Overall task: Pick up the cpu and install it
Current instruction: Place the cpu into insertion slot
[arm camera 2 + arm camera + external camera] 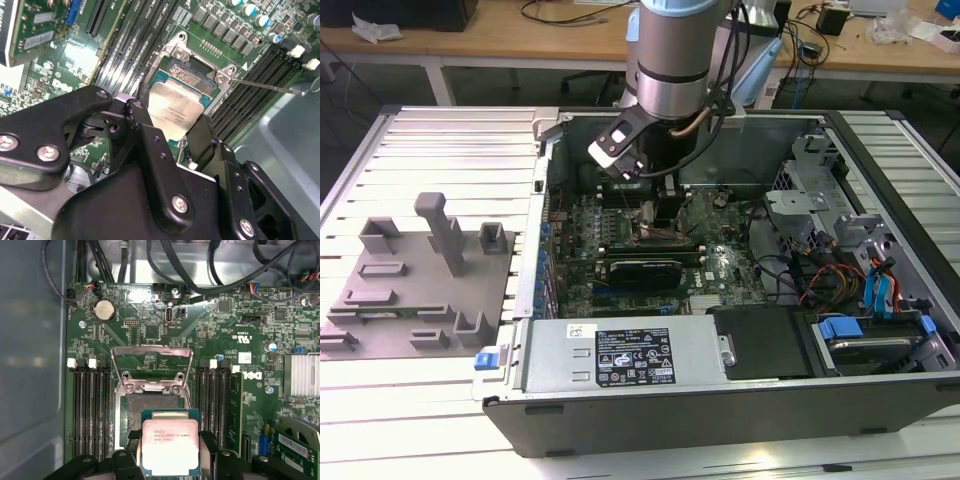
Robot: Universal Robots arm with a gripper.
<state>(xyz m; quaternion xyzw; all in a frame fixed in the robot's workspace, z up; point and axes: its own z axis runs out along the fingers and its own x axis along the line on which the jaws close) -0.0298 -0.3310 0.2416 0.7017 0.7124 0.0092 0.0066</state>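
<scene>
Now my black two-finger gripper (172, 125) pinches the small silvery square cpu (170, 447) over the open dark metal-framed socket (150, 404).

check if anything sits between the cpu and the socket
Nothing visible does. The gripper holds the cpu right at the open socket, and the metal frame is flipped up, away from the opening.
</scene>
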